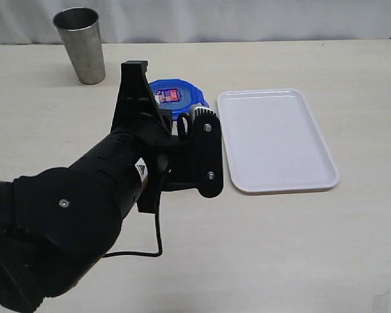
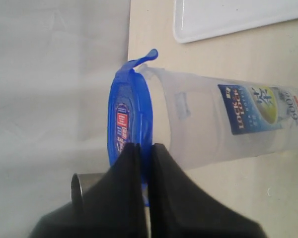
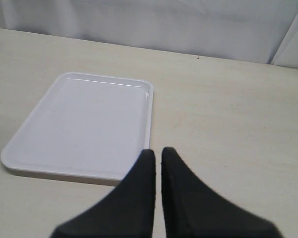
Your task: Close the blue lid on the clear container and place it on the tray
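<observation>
We are looking at the clear container, which is standing upright on the desk, just beside the long edge of the tray and not on it. The blue lid is sitting on its mouth with the sticker facing up, and one flap is sticking outward, not pressed down. The left tool is reaching from the side and is pinching the rim of the blue lid between its two narrow fingers. In the exterior view the left arm is hiding most of the container. A grey metal cup is standing well apart, near the far edge of the desk. The right tool is hanging above the desk near a corner of the tray, with its jaws pressed together and holding nothing.
</observation>
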